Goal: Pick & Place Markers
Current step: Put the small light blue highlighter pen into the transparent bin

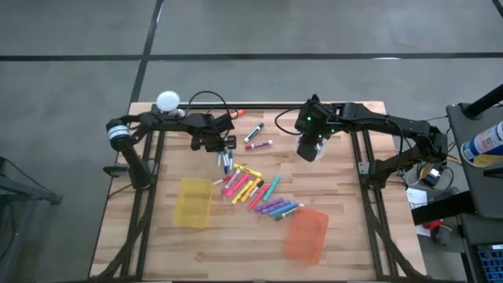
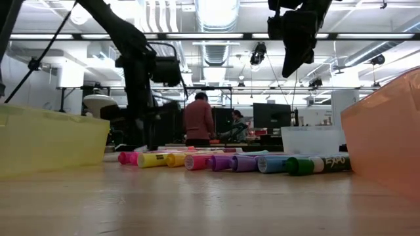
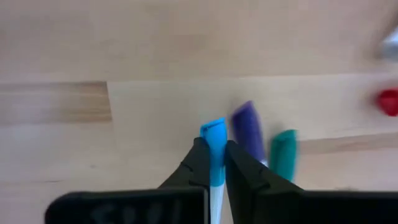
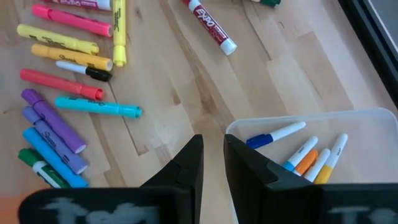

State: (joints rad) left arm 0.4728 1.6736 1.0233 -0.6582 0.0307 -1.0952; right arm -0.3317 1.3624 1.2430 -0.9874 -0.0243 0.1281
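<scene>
Reaching down at the table's far side in the high view, the left gripper (image 1: 225, 155) is working beside the markers (image 1: 255, 189). Its wrist view is showing fingers (image 3: 200, 163) pinching a light-blue marker (image 3: 215, 140). The right gripper (image 4: 211, 155), nearly closed and empty, is hovering above a clear bin (image 4: 298, 124).

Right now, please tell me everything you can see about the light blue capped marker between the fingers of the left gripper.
The thin marker with a light blue cap and a white barrel, plastic by its look, sits between the two dark fingers of the left gripper, which is shut on it. Its capped end pokes out past the fingertips over the wooden table. A purple marker and a teal marker lie close beside it. Whether it touches the table cannot be told.
</scene>
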